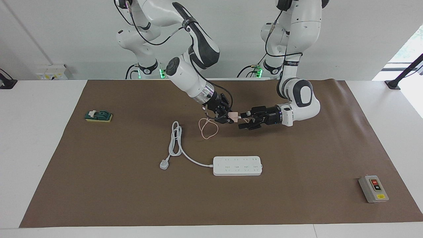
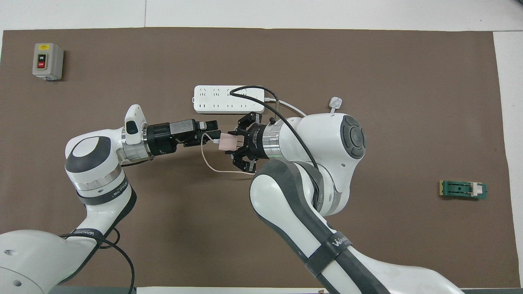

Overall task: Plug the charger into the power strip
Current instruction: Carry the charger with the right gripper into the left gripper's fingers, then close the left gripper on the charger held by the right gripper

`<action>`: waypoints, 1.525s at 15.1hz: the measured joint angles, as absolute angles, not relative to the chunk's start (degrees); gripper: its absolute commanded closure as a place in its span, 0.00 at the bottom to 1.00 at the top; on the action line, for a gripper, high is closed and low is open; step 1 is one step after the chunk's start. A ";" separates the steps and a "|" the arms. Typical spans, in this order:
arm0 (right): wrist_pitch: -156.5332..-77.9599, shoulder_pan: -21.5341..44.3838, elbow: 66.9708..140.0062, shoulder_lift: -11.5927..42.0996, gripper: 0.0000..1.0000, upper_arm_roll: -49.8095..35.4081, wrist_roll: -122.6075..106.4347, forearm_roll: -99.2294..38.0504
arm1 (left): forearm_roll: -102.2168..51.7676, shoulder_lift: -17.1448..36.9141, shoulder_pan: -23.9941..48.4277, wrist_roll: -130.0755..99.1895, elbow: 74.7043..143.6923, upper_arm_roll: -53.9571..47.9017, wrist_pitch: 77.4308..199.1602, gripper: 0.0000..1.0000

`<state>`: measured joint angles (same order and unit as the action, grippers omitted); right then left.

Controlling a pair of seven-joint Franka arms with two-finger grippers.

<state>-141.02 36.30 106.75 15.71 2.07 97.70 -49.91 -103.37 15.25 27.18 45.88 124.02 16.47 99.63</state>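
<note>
charger (image 1: pixel 233 115): pale-pink cube, held above mat, cable looped below | power strip (image 1: pixel 237 165): white, flat on mat

A white table (image 1: pixel 43 148) is carrying a brown mat (image 1: pixel 297 198), on which a power strip (image 1: pixel 237 166), grey switch box (image 1: pixel 373 188) and green block (image 1: pixel 98 116) are lying.

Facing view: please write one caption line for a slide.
Right gripper holds the charger out to the open left gripper, above the mat.

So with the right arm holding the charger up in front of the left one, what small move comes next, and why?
Probably the open left gripper eases forward around the charger, which the right gripper holds raised right before its fingers, with the power strip unplugged.
</note>
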 measured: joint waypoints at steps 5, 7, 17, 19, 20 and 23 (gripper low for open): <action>-141.02 36.30 105.08 16.60 1.00 2.08 97.70 -49.91 | -103.38 15.25 27.22 45.97 124.02 16.49 99.54 0.00; -141.02 36.30 104.30 17.14 1.00 2.09 97.70 -49.91 | -103.38 15.25 27.28 45.97 124.02 16.48 99.21 0.00; -141.02 36.30 103.69 17.90 1.00 2.11 97.70 -49.90 | -100.73 15.75 27.46 46.03 123.92 16.67 97.91 0.00; -141.02 36.30 103.69 17.93 1.00 2.11 97.70 -49.90 | -99.55 15.74 27.45 46.04 123.65 17.33 97.88 0.00; -141.02 36.30 103.69 17.94 1.00 2.11 97.70 -49.90 | -99.18 15.74 27.45 46.04 123.44 17.70 97.82 0.00; -141.02 36.30 103.69 17.97 1.00 2.11 97.70 -49.90 | -99.01 15.74 27.45 46.04 123.16 17.99 97.68 0.00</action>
<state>-141.02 36.30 103.69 17.97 2.11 97.70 -49.90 -99.01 15.74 27.45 46.04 123.16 17.99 97.68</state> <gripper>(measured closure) 0.533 0.000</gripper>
